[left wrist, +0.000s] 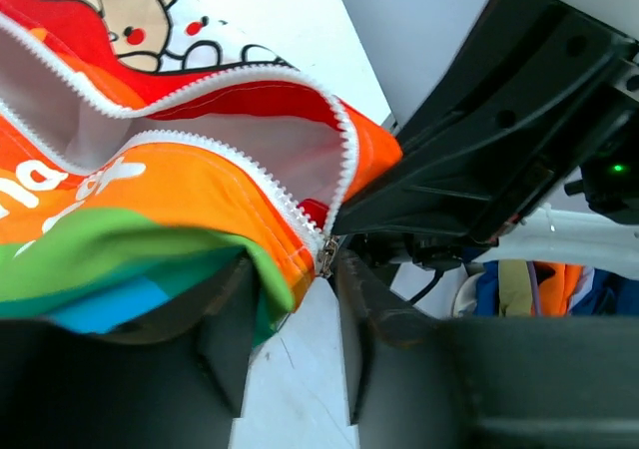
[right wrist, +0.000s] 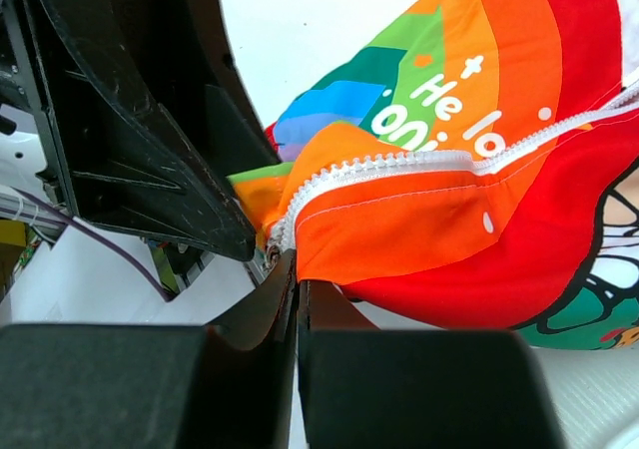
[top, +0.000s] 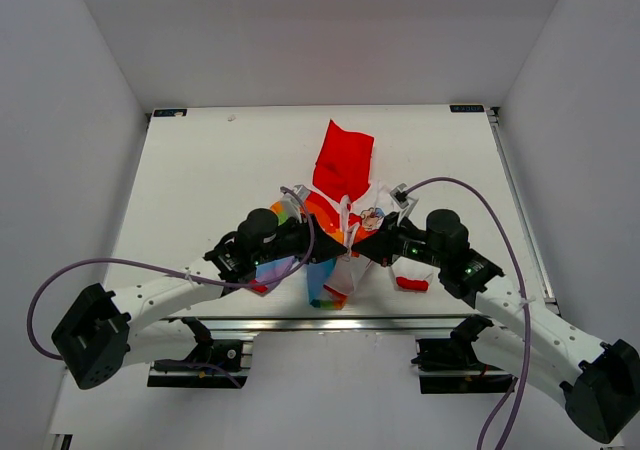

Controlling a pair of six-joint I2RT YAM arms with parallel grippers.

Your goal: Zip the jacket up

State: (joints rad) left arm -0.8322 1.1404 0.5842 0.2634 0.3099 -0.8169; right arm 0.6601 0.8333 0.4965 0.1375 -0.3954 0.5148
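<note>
The jacket (top: 345, 205) lies mid-table, its red hood (top: 342, 160) pointing away from me, and it is unzipped. My two grippers meet at its bottom hem. In the right wrist view my right gripper (right wrist: 298, 272) is shut on the orange hem (right wrist: 399, 224), beside the lower end of the white zipper teeth (right wrist: 399, 162). In the left wrist view my left gripper (left wrist: 295, 269) is open. The rainbow fabric (left wrist: 150, 220) drapes over its left finger. The metal zipper slider (left wrist: 325, 257) sits at the tip of its right finger (left wrist: 364, 309). Above it the zipper (left wrist: 250, 75) gapes open.
A red cuff (top: 411, 284) lies on the table under the right arm. A rainbow sleeve (top: 328, 290) hangs toward the near table edge (top: 320, 320). The right gripper's black body (left wrist: 499, 120) fills the upper right of the left wrist view. Purple cables loop off both arms.
</note>
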